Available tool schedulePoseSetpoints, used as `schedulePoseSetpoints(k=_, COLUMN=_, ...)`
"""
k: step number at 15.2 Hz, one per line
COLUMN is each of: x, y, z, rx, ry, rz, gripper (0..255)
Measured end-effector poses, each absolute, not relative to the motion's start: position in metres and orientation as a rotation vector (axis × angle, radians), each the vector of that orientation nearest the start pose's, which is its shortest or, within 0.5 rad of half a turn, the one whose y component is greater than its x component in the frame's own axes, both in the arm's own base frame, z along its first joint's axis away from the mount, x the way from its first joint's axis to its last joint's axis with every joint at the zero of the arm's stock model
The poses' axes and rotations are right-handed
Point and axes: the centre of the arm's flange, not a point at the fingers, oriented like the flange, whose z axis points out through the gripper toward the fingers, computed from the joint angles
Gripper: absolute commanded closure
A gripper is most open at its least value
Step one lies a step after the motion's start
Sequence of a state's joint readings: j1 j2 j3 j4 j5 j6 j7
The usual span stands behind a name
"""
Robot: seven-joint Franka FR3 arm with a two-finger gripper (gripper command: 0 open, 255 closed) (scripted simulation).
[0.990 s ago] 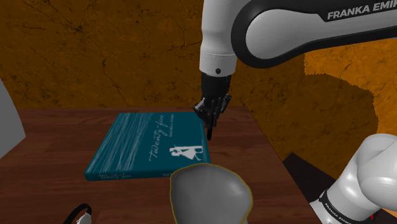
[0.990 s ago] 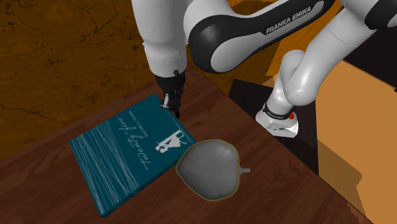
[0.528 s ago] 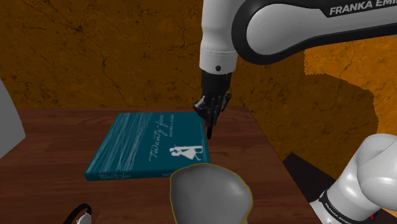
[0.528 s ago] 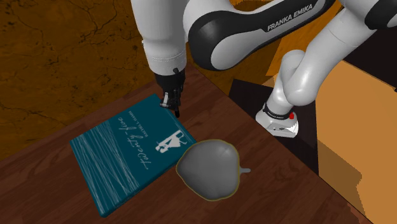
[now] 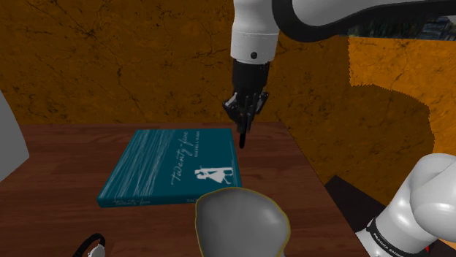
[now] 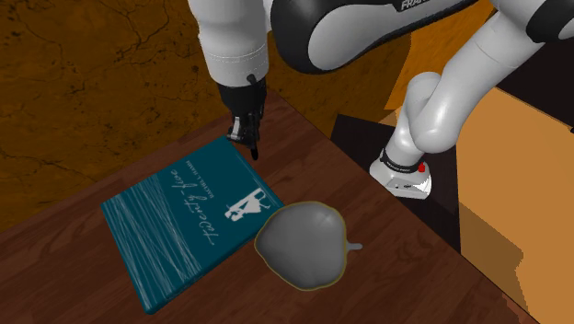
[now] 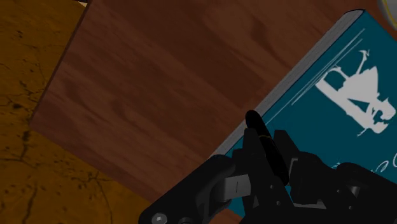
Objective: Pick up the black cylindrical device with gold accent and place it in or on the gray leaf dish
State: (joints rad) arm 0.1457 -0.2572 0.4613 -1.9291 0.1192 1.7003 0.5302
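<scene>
Starting with the shoulder view: the gripper (image 5: 245, 117) is seen pointing down above the far end of the wooden table (image 5: 58, 212). Its fingers are drawn narrow and clasped on the black cylindrical device (image 5: 240, 139), a slim dark rod that hangs below them, clear of the surface. A teal book (image 5: 164, 171) is laid flat under and to the left of the rod. The grey leaf dish (image 5: 241, 223), rimmed in gold, is set nearer the camera, touching or overlapping the book's near corner. A small black-and-white object (image 5: 92, 247) is cut off at the lower edge.

Second exterior view: the gripper (image 6: 246, 129) and black cylindrical device (image 6: 253, 149) are placed over the book's (image 6: 175, 230) far corner; the leaf dish (image 6: 302, 244) is well apart from them, beside the book on the table (image 6: 386, 267).

Wrist view: the black cylindrical device (image 7: 254, 127) is gripped between the closed fingers of the gripper (image 7: 264, 159), over the book's (image 7: 343, 76) edge and the table (image 7: 172, 83). No gold accent can be made out.
</scene>
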Motion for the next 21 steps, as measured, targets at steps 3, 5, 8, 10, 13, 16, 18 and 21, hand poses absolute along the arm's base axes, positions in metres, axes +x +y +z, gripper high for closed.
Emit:
schedulePoseSetpoints(k=3, x=0.382, y=0.307, z=0.6, rx=-3.135, ry=-0.076, rz=0.0, gripper=255)
schedulePoseSetpoints(k=5, x=0.381, y=0.308, z=0.61, rx=-3.135, ry=-0.076, rz=-0.001, gripper=255)
schedulePoseSetpoints(k=8, x=0.381, y=0.308, z=0.626, rx=-3.135, ry=-0.076, rz=0.0, gripper=255)
schedulePoseSetpoints(k=10, x=0.381, y=0.307, z=0.636, rx=-3.135, ry=-0.076, rz=0.0, gripper=255)
schedulePoseSetpoints(k=13, x=0.381, y=0.307, z=0.651, rx=-3.135, ry=-0.076, rz=-0.001, gripper=255)
schedulePoseSetpoints(k=16, x=0.361, y=0.325, z=0.658, rx=-3.135, ry=-0.078, rz=0.0, gripper=255)
schedulePoseSetpoints(k=18, x=0.342, y=0.343, z=0.66, rx=-3.135, ry=-0.079, rz=0.0, gripper=255)
schedulePoseSetpoints(k=21, x=0.315, y=0.368, z=0.664, rx=-3.135, ry=-0.079, rz=-0.001, gripper=255)
